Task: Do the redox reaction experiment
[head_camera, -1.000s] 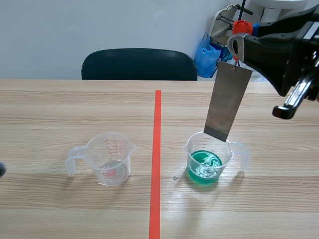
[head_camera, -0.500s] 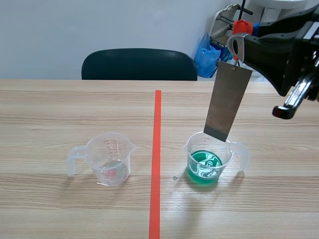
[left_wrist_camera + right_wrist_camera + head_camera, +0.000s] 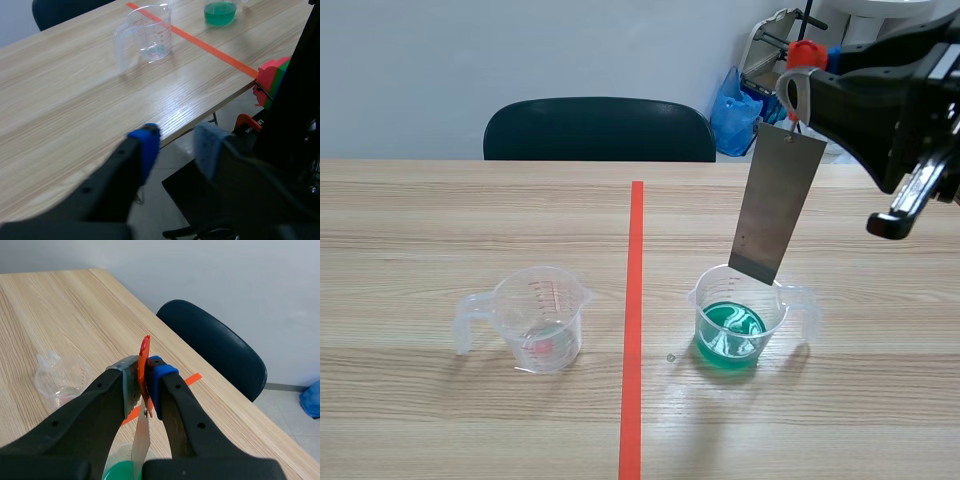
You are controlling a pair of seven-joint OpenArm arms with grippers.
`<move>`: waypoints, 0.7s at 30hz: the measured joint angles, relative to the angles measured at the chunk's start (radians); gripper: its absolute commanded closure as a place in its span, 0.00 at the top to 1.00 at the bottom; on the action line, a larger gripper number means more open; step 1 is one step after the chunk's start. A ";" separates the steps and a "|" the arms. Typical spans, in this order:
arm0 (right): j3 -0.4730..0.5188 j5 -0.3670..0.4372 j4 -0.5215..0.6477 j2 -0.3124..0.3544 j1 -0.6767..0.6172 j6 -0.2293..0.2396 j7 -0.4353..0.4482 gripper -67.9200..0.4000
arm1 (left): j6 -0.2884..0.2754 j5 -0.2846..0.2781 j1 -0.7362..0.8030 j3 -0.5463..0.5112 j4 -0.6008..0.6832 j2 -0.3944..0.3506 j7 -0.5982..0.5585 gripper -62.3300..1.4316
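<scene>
A pale wall stands behind a light wooden table (image 3: 440,220), with a dark chair (image 3: 598,128) at its far side and a blue bag (image 3: 733,112) to the right of the chair. An orange-red tape line (image 3: 634,320) runs from near to far down the middle of the table.

Left of the line stands a clear measuring cup (image 3: 540,318), handle to the left. Only a trace of something shows at its bottom, and what it is cannot be made out. Right of the line is a second cup (image 3: 738,318), handle to the right, holding green liquid (image 3: 730,332).

The right gripper (image 3: 144,374), raised at the far right, is pinching a red clip (image 3: 804,55). A grey metal plate (image 3: 777,203) hangs tilted from the clip. The plate's lower edge sits at the second cup's far rim, clear of the liquid, and whether it dips inside the rim cannot be told. In the right wrist view the plate shows edge-on and the second cup is cut off beneath it.

The left gripper (image 3: 177,147) is out of the scene view. Its own camera shows it off the table's near edge, with its fingers spread and nothing between them.
</scene>
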 measured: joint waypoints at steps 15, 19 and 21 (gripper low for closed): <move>0.000 0.000 0.000 0.000 0.000 0.000 0.000 0.02 | 0.006 -0.097 0.019 -0.002 0.000 0.019 0.000 1.00; 0.000 0.000 0.000 0.000 0.000 0.000 0.000 0.02 | 0.006 -0.121 0.019 -0.002 0.000 0.019 0.000 1.00; 0.000 0.000 0.000 0.000 0.000 0.000 0.000 0.02 | 0.006 -0.159 0.019 -0.002 0.000 0.019 0.000 1.00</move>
